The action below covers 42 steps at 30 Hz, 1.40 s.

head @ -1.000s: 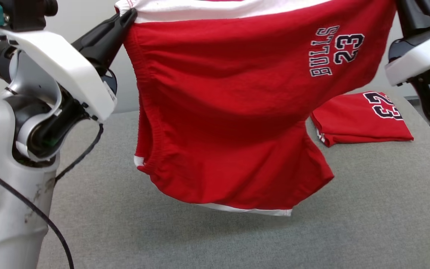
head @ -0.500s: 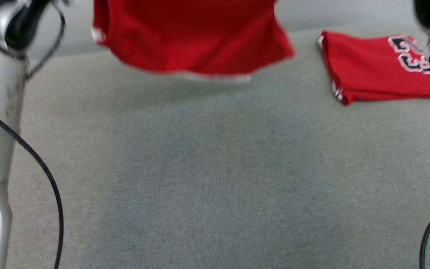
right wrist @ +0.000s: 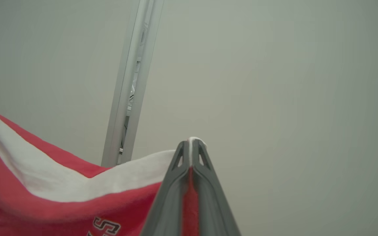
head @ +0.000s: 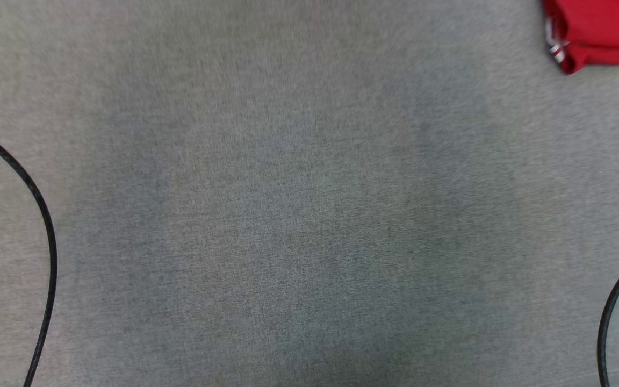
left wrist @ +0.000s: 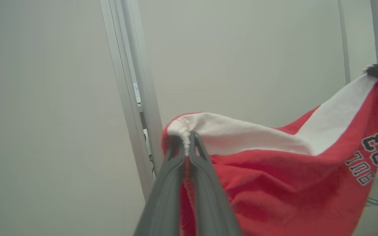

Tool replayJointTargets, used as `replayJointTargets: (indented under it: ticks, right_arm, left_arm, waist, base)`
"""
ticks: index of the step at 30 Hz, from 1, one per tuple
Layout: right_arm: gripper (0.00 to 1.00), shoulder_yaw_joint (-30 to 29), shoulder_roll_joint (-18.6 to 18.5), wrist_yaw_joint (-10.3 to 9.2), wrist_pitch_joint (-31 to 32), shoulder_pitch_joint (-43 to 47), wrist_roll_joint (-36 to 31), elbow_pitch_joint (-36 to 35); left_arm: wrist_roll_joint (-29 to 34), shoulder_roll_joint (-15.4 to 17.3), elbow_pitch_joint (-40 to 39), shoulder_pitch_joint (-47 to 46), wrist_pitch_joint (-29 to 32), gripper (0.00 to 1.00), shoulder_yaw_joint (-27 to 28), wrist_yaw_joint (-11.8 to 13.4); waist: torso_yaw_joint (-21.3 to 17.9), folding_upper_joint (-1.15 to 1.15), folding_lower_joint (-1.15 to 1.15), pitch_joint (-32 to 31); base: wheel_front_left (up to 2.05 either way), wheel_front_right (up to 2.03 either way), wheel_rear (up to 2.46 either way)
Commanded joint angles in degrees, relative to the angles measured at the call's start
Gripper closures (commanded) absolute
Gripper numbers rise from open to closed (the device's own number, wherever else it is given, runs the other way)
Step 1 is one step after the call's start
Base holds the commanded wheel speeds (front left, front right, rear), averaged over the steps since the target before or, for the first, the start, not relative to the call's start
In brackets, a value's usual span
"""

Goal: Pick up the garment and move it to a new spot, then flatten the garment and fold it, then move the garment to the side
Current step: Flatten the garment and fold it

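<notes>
The garment [left wrist: 274,183] is a red pair of shorts with a white band and dark number lettering, hanging in the air between my two arms. My left gripper [left wrist: 187,139] is shut on one corner of its white band. At the other corner, my right gripper [right wrist: 190,144] is shut on the band, and its dark tip also shows at the far right of the left wrist view. The garment [right wrist: 44,203] sags between the two grips.
A grey cloth surface [head: 309,215] lies below in the head view. The corner of a folded red garment [head: 599,32] lies at its top right. Black cables [head: 46,242] curve at both side edges. A pale wall with a metal post [left wrist: 133,98] stands behind.
The head camera has tilted down; the hanging garment and both arms have left its picture, and the folded red garment has shifted to the top right corner.
</notes>
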Motion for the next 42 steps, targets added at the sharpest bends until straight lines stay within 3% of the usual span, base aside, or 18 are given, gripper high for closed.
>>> replayJointTargets:
  ticks: [1,6,9,17,22,30,35,42]
  right_arm:
    - [1.00,-0.66,0.12,-0.02,-0.01,0.73,-0.68,-1.39]
    - [1.00,1.66,-1.61,-0.02,-0.02,8.25,0.77,-4.21]
    - [1.00,3.07,-2.93,-0.02,-0.02,15.34,4.71,-4.47]
    - [1.00,6.22,-8.44,-0.02,-0.01,34.88,13.17,-10.31]
    - [1.00,5.71,-11.39,-0.03,-0.01,48.94,15.56,-16.44]
    - [1.00,2.58,-12.09,-0.03,-0.02,65.82,14.93,-25.55]
    - [1.00,-0.41,-11.58,-0.04,-0.02,73.51,12.42,-27.92]
    - [1.00,-3.40,-11.02,-0.09,-0.02,82.28,10.57,-30.21]
  left_arm:
    - [-1.80,0.45,-1.44,0.33,-0.25,1.00,-1.07,0.01]
    - [-6.40,2.78,-8.13,7.47,-0.30,1.00,-6.06,0.01]
    - [-10.02,6.06,-13.33,14.80,-0.31,1.00,-8.85,0.01]
    - [-16.81,14.38,-26.62,36.71,-0.31,1.00,-7.50,0.00]
    - [-15.30,17.75,-35.49,52.31,-0.31,1.00,-6.72,1.04]
    - [-11.01,16.96,-42.13,68.14,-0.31,1.00,-6.53,4.26]
    - [-7.97,16.11,-43.23,74.83,-0.32,1.00,-6.63,6.96]
    - [-6.46,17.46,-45.12,81.98,-0.32,1.00,-8.02,10.14]
  waist:
    - [1.08,0.00,0.00,5.59]
    - [3.02,0.00,0.00,5.88]
    - [3.55,0.00,0.00,3.61]
    - [3.61,0.00,0.00,-2.94]
    - [3.58,0.00,0.00,-7.82]
    - [3.53,0.00,0.00,-14.40]
    - [3.24,0.00,0.00,-17.58]
    - [3.02,0.00,0.00,-20.86]
  base:
    - [0.00,0.00,0.00]
    - [0.00,0.00,0.00]
    - [0.00,0.00,0.00]
    - [0.00,0.00,0.00]
    - [0.00,0.00,0.00]
    - [0.00,0.00,0.00]
    - [0.00,0.00,0.00]
    - [0.00,0.00,0.00]
